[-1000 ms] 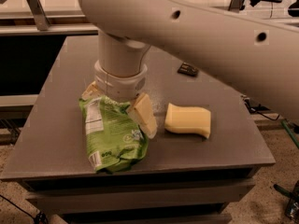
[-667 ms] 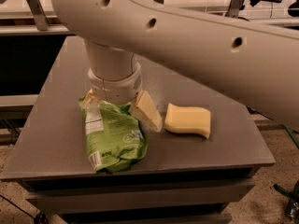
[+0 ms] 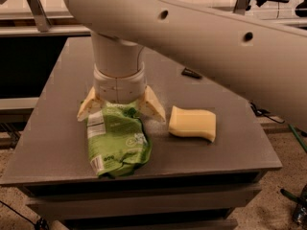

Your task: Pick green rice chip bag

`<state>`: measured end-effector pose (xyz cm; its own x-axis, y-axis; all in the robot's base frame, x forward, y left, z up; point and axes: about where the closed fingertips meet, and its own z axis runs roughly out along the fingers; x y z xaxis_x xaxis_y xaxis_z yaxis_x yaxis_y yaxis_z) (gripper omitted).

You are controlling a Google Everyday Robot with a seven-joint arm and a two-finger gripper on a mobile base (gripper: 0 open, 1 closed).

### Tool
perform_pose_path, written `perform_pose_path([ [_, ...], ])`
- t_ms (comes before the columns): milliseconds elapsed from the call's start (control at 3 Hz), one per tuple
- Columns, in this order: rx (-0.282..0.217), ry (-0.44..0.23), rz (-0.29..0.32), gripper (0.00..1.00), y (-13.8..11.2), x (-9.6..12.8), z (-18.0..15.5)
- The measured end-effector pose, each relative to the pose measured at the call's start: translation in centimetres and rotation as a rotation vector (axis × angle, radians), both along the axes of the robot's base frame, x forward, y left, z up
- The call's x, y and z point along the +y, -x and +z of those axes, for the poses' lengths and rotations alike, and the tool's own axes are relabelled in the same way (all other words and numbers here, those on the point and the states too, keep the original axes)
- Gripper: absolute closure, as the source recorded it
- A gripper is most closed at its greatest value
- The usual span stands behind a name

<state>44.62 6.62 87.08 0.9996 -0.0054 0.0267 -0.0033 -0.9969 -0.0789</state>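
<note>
the gripper (image 3: 120, 107) is a little above the desk (image 3: 53, 128), over the far end of the green rice chip bag (image 3: 117, 143). its two pale fingers (image 3: 152, 106) are spread wide apart, one on each side of the bag's top edge, with the crinkled end of the bag lying between them; they stand apart rather than clamped on it. whether the fingertips touch the plastic i cannot tell.

the bag lies flat on the grey desk near its front edge, its length running from the gripper toward the camera, with the white label strip along the side away from the sponge.

compared with a second ago, the wrist has turned: then one finger pointed toward the sponge and sat beside the bag's corner, with the other tucked behind; now both fingers flank the bag's end evenly. the big white arm link (image 3: 201, 37) has also swung lower across the top of the view. the bag itself lies where it did.

the pale yellow sponge (image 3: 193, 123) sits just beside the bag on the desk, unmoved, close to the nearer finger but apart from it. a small black bar (image 3: 191, 73) lies farther back, partly under the arm.
</note>
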Motion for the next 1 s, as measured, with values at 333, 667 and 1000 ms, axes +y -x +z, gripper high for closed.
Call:
perform_pose_path([
  [333,0.034,-0.054,0.195,0.0,0.9,1.6,-0.4],
  [667,0.058,-0.061,0.347,0.0,1.1,3.1,-2.8],
  [1000,0.069,-0.063,0.386,0.18,0.5,3.5,-4.9],
])
